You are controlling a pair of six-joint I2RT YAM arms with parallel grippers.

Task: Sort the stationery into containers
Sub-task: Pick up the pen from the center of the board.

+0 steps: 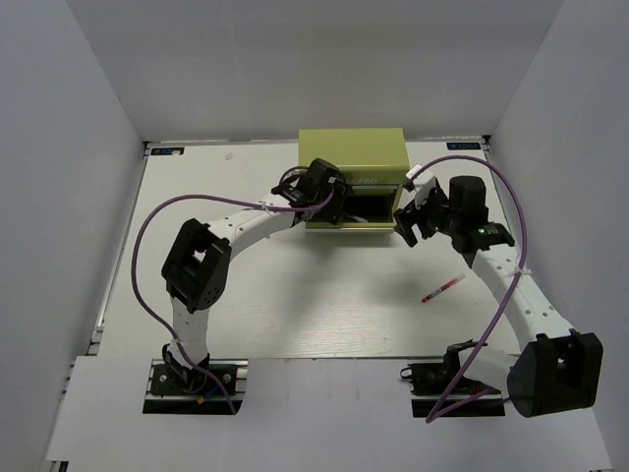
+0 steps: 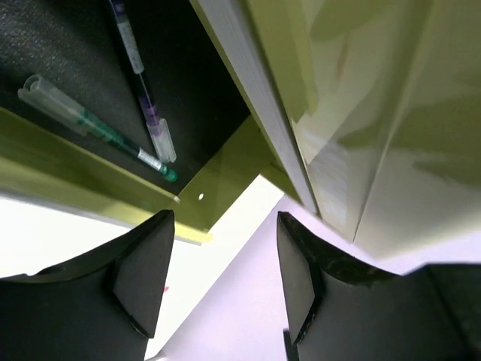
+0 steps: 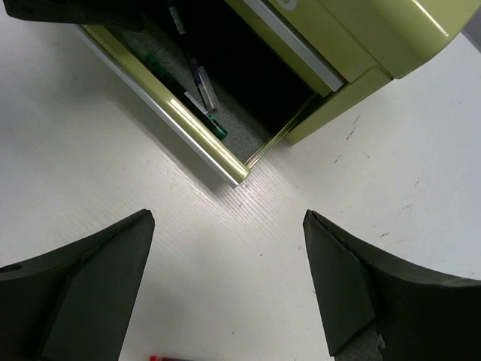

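Note:
The olive-green chest (image 1: 352, 155) stands at the back of the table, its lower drawer (image 1: 366, 224) pulled open. In the left wrist view the drawer holds a dark-green pen (image 2: 98, 126) and a thin dark pen (image 2: 143, 90); both also show in the right wrist view (image 3: 203, 105). A red pen (image 1: 442, 289) lies on the table right of centre; its tip shows in the right wrist view (image 3: 161, 359). My left gripper (image 1: 332, 208) is open and empty at the drawer's left end. My right gripper (image 1: 408, 231) is open and empty above the table by the drawer's right corner. The markers are in view.
White walls close in the table on three sides. Purple cables (image 1: 147, 226) loop beside both arms. The drawer's metal front edge (image 3: 176, 124) juts out toward my right gripper.

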